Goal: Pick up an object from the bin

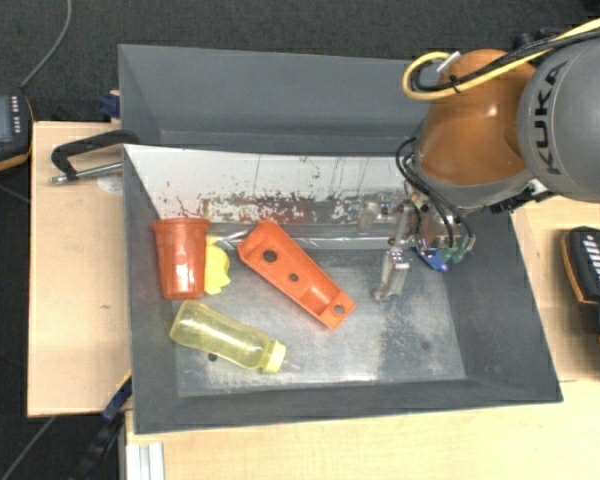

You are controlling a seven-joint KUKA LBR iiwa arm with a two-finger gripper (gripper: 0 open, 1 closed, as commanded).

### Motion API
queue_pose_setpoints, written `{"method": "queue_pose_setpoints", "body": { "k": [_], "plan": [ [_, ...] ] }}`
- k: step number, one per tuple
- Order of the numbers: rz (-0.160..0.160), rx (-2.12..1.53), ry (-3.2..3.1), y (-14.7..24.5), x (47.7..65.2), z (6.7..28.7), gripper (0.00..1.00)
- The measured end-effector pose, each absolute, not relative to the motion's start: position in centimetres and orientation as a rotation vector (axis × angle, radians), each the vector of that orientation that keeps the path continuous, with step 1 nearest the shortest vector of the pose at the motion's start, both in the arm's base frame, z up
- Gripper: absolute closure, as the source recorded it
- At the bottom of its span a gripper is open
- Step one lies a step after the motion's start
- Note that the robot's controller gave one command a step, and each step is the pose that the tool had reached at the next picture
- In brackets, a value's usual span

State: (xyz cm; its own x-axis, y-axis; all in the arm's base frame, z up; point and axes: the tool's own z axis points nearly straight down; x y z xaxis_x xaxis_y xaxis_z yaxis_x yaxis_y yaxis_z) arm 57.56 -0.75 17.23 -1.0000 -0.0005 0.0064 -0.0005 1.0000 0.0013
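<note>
Four things lie in the grey metal bin, all in its left and middle part. My gripper hangs below my arm's orange cover, over the bare floor right of the middle and near the back wall. Whether it is released or clenched I cannot tell from this angle.

Nearest to it is a flat orange plastic piece, long and with small holes. It lies slantwise, its lower right end just beside my gripper but apart from it.

Further left a red-orange cup lies against the left wall, with a small yellow thing touching its right side. In front of them a pale yellow bottle lies on its side, cap toward the right.
</note>
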Motion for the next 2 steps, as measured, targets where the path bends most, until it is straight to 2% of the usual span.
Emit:
{"method": "queue_pose_setpoints", "body": {
  "k": [1,2],
  "plan": [
    [-0.002,0.001,-3.144,-0.8,57.7,17.7,0.0],
    [-0.002,-0.217,-3.141,1.3,57.7,14.2,0.0]
  ]
}}
